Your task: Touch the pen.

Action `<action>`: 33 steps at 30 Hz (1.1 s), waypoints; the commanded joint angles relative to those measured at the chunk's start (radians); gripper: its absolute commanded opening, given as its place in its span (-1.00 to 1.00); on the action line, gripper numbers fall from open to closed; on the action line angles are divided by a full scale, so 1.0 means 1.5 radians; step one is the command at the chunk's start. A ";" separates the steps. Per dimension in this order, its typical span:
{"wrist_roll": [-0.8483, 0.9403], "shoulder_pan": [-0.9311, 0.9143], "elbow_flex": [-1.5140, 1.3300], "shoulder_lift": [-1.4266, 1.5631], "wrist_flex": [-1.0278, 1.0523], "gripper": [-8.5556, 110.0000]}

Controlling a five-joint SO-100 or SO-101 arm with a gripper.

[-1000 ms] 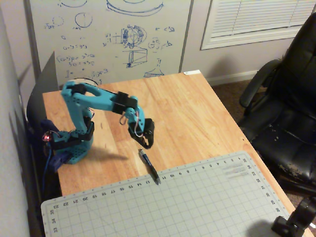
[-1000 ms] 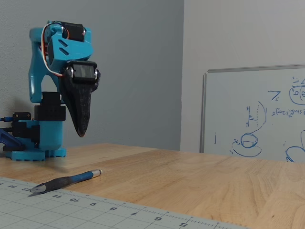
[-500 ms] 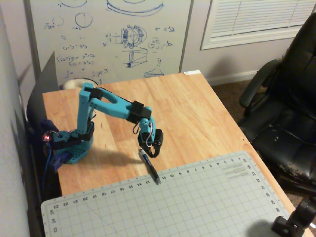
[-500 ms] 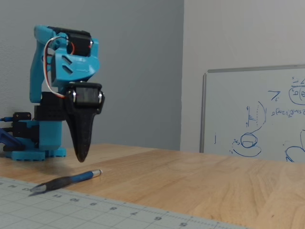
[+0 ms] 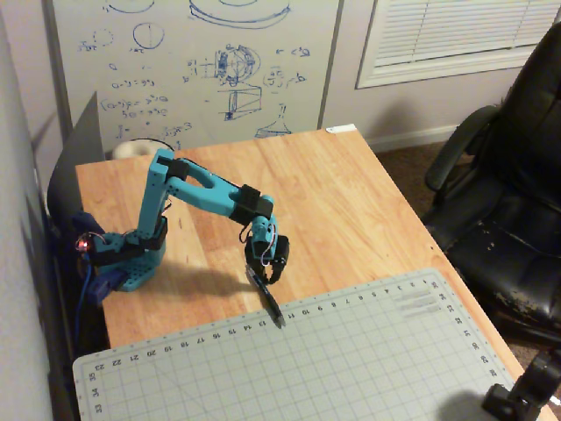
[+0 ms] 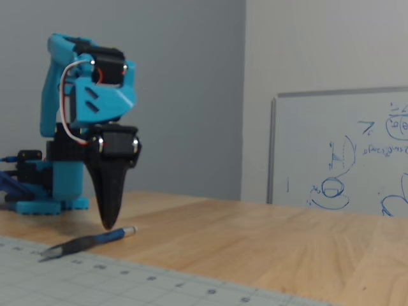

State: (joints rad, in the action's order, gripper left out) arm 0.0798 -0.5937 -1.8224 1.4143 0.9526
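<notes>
The pen (image 6: pixel 89 243) lies unmoved; the closed, empty fingers (image 6: pixel 108 223) have dropped just above it.

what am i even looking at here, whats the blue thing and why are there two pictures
The blue thing is a small robot arm bolted at the edge of a wooden table. Its black pointed end is a two-finger gripper, closed and holding nothing. Both pictures come from cameras that stand still: one looks down from high up, the other sits low at table level looking across. On the table lie a grey cutting mat with a printed grid and a slim dark pen, half on the wood, half on the mat. The gripper tip hangs right over the pen's bluish end; whether it already touches is too close to tell. Behind stand a whiteboard and an office chair.
</notes>
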 commanded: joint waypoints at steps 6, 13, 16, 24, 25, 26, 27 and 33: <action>0.004 -0.026 0.046 0.007 0.030 -0.85; 0.004 -0.021 0.052 -0.001 0.029 -0.85; 0.005 -0.020 0.055 -0.022 0.028 -0.85; 0.005 -0.022 0.055 -0.017 0.028 -0.85; 0.005 -0.022 0.055 -0.016 0.028 -0.85; 0.005 -0.022 0.056 -0.016 0.028 -0.85; 0.005 -0.021 0.057 -0.015 0.028 -0.85; 0.004 -0.013 0.098 -0.009 0.033 -0.85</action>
State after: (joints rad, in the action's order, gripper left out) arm 0.0798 -0.6228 -1.7871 1.3530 0.9925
